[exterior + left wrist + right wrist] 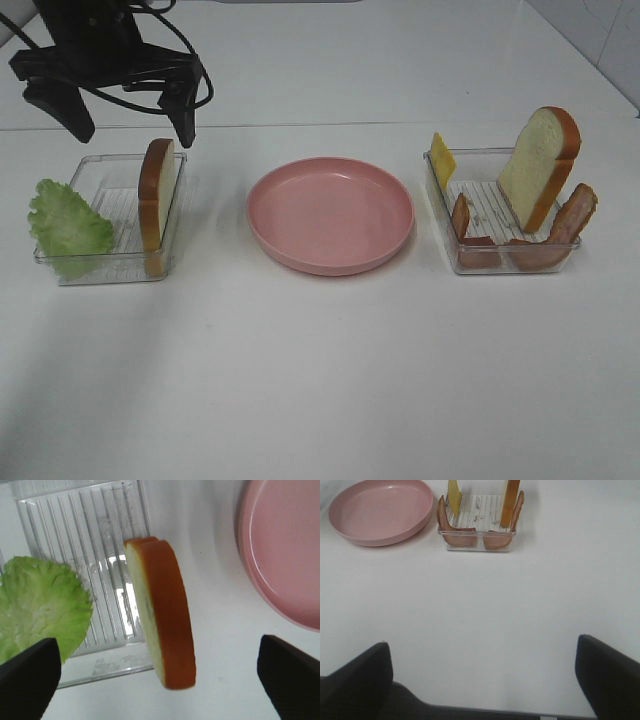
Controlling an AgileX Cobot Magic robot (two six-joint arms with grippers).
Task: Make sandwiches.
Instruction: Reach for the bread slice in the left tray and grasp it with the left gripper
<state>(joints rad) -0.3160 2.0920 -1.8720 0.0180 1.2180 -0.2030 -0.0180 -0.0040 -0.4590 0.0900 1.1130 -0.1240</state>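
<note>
A bread slice (157, 195) with an orange-brown crust stands on edge in the left clear tray (108, 272), and a green lettuce leaf (68, 225) hangs over that tray's left side. My left gripper (130, 120) is open above and behind this bread, touching nothing. In the left wrist view the bread (162, 615) stands between the open fingers (30, 677) beside the lettuce (42, 602). My right gripper (482, 647) is open and empty over bare table, well short of the right tray (477, 547). The pink plate (330, 268) sits empty in the middle.
The right tray (500, 265) holds a leaning bread slice (540, 165), a yellow cheese square (441, 160) and bacon strips (572, 215). A white wall edge runs behind the table. The right arm does not show in the exterior view.
</note>
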